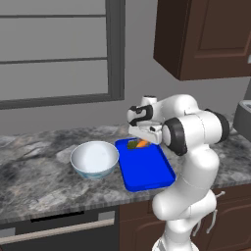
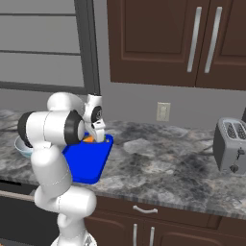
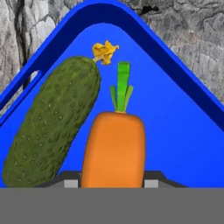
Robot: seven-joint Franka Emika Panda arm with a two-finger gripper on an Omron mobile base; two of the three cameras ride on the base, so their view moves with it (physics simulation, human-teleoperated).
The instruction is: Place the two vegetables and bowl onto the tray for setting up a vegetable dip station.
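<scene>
While the small orange carrot with green stalk [image 3: 113, 146] sits at the bottom centre of the hand view, its blunt end is bracketed by the two dark fingers [image 3: 151, 178] at the lower edge, with its long axis running straight up the frame, away from the hand. The fingers look closed against its sides, though their contact is cropped and I cannot be certain. Just left of it, slanting toward the upper right, lies the dark green pebbled cucumber [image 3: 54, 127], close beside the carrot but apparently not touching. Both are over the floor of the bright blue rectangular tray [image 3: 175, 127], whose slot handle shows at the left edge. In the left base view the white arm folds forward, elbow high at centre right, with the gripper [image 1: 142, 141] low over the tray's far end. The round white bowl with pale bluish outside [image 1: 94, 159] stands on the grey marbled counter [image 1: 34, 171], just left of the tray, so it looks to be the remaining piece.
</scene>
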